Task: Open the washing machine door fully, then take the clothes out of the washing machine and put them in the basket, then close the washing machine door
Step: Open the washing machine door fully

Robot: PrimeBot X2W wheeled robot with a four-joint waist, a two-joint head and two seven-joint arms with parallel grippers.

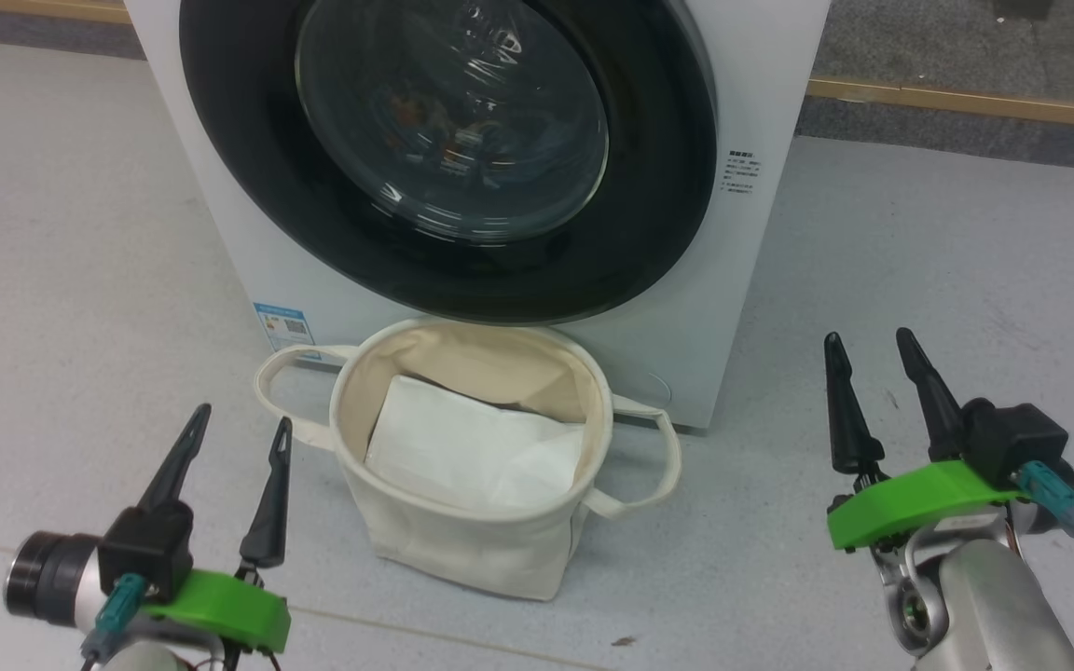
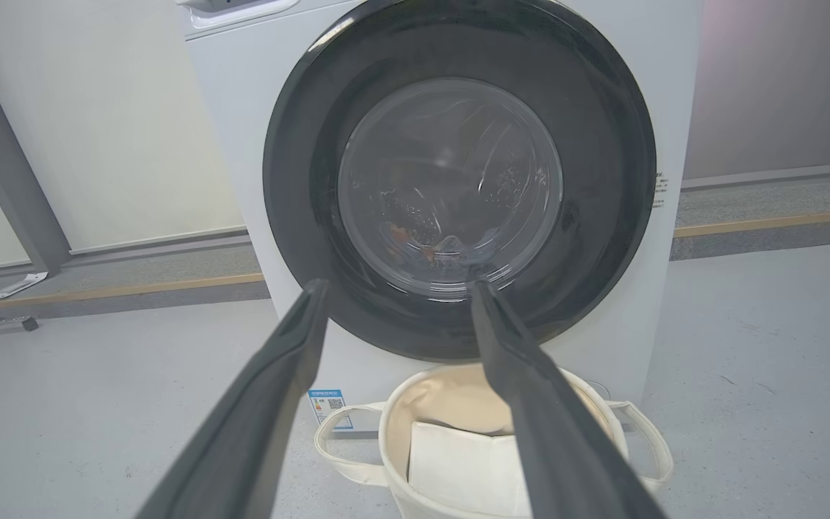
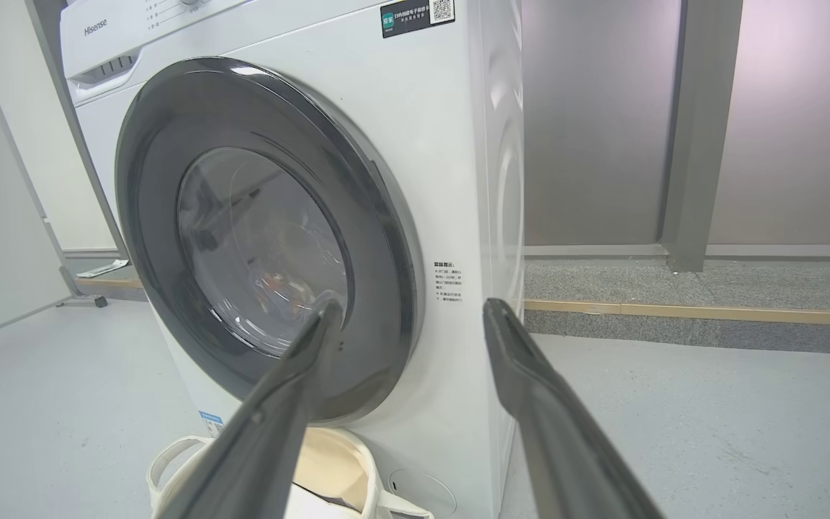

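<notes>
Step in hand is judged to be the first: opening. The large round glossy black-rimmed washing machine door (image 1: 239,112) is seen shut flush on the white front-loading washing machine (image 1: 761,112). The clothes (image 2: 422,249) are glimpsed behind the glass as orange and blue scraps low in the drum.

The left gripper (image 1: 244,415) is held in front of the machine, off toward its labelled corner, with its fingers spread and nothing between them. The right gripper (image 1: 868,335) is held off the opposite front corner, likewise spread and empty. Neither is touching the machine.

To do it well, the door's free edge should be found first; the catch side cannot be told for sure. One finger should be hooked behind the rim, the door pulled along its arc and swung fully back. The round cream canvas basket (image 1: 462,550) stands just in front of the machine under the door, so the swing should be kept clear of its rim.

Counts:
- Machine: one
- Door: one
- Basket: one, two loop handles
- Plain white folded sheet (image 1: 472,447): one, in the basket
- Small blue label (image 1: 282,324): one
- Grippers: two, two fingers each
- Garments: cannot be counted through the glass
</notes>
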